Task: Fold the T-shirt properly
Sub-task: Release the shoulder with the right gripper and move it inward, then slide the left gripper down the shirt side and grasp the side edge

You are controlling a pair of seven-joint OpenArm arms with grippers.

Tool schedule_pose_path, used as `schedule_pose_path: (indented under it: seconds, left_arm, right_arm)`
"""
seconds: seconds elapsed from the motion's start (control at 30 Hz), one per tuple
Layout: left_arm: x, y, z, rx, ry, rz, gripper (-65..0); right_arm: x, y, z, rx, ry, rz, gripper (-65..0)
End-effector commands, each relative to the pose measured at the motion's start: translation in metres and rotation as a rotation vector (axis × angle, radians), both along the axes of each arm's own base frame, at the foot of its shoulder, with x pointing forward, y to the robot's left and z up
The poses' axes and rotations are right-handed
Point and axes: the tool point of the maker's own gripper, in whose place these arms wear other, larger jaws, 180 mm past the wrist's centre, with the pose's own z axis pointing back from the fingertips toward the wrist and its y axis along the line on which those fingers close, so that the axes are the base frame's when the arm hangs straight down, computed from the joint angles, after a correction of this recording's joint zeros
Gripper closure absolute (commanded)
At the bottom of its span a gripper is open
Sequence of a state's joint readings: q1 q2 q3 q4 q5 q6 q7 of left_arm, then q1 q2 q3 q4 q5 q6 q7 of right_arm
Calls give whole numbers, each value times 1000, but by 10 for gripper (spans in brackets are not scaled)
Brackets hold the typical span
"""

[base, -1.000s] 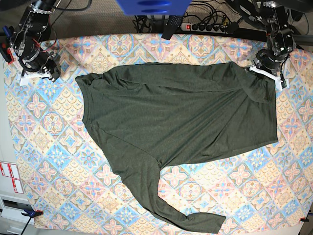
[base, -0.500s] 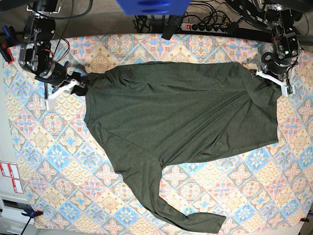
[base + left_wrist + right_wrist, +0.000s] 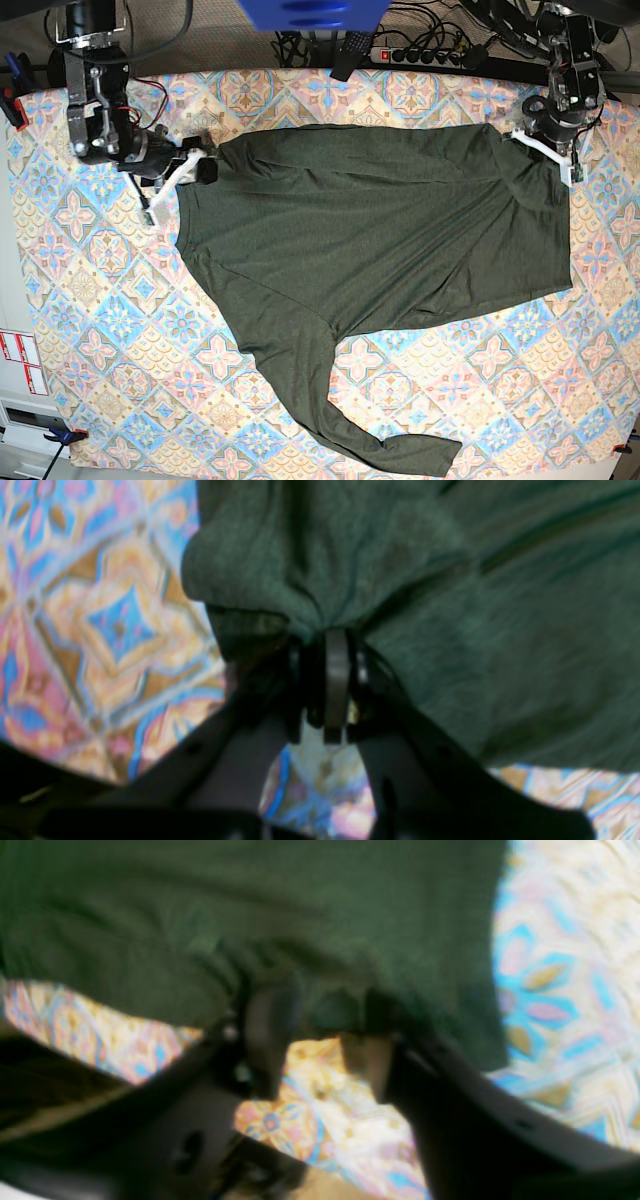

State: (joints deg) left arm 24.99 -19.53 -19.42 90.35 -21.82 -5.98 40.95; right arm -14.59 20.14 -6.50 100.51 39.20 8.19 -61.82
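Surface: a table point(image 3: 90, 300) under a patterned cloth of blue, pink and tan tiles; the shirt point(image 3: 370, 250) covers most of its middle.
Room: a black power strip point(image 3: 425, 55) and tangled cables lie beyond the shirt's far edge; a blue object point(image 3: 312, 15) hangs over that edge; red-and-white labels point(image 3: 20, 362) sit off the cloth's near left corner.
Shirt: dark olive, heathered, plain. It lies spread nearly flat, with diagonal creases running toward its far right corner. One long sleeve point(image 3: 345, 425) trails from the body toward the near edge of the table.
Shirt corners: the far left corner is bunched and pulled toward the right gripper; the far right corner is gathered into a tight pinch.
Left gripper point(image 3: 327, 680): at the shirt's far right corner, jaws closed on a pinch of the fabric, folds fanning out from the grip.
Right gripper point(image 3: 317, 1040): at the shirt's far left corner, jaws apart, with the fabric edge draped over and between the fingers point(image 3: 265, 1040); the view is blurred, so I cannot tell whether it has any hold.
In the way: nothing lies on the shirt.
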Motion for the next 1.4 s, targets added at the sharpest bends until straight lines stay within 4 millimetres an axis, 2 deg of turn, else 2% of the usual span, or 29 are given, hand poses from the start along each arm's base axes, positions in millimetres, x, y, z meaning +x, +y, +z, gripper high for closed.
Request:
schedule_pose_path:
  seconds: [0.0,0.07,0.13,0.3,0.43,0.6,0.7,0.83,1.0,1.23,1.37]
  left_arm:
    - [9,7,11,26,-37,-7,-38]
    - [6,7,10,26,-30,-7,-78]
    - [1,7,8,28,-17,-10,-125]
    - [-8,14,19,68,-7,-42,-269]
    - [-6,21,22,89,-4,-55,-347]
    - [-4,24,26,98,-14,-53,-370]
    - [3,34,39,117,-55,-27,-370]
    - [36,37,59,122,-148,-13,-370]
    - [83,42,80,112,-247,14,-370]
    - [135,58,77,27,-247,112,-370]
    - [155,66,70,-20,-242,162,-370]
  right_arm:
    - [6,2,8,-22,-41,27,-308]
    - [4,3,5,-77,-48,64,-335]
    - [2,2,1,-125,-49,90,-333]
    - [5,-12,-5,-244,-62,117,-325]
    - [6,-19,-6,-301,-71,123,-325]
    - [6,-20,-7,-309,-73,125,-325]
    - [8,-21,-5,-310,-83,121,-325]
    - [10,-19,-2,-308,-92,125,-325]
    - [22,-10,12,-292,-143,124,-325]
    - [25,-9,17,-287,-159,120,-325]
    - [26,-8,19,-286,-169,119,-325]
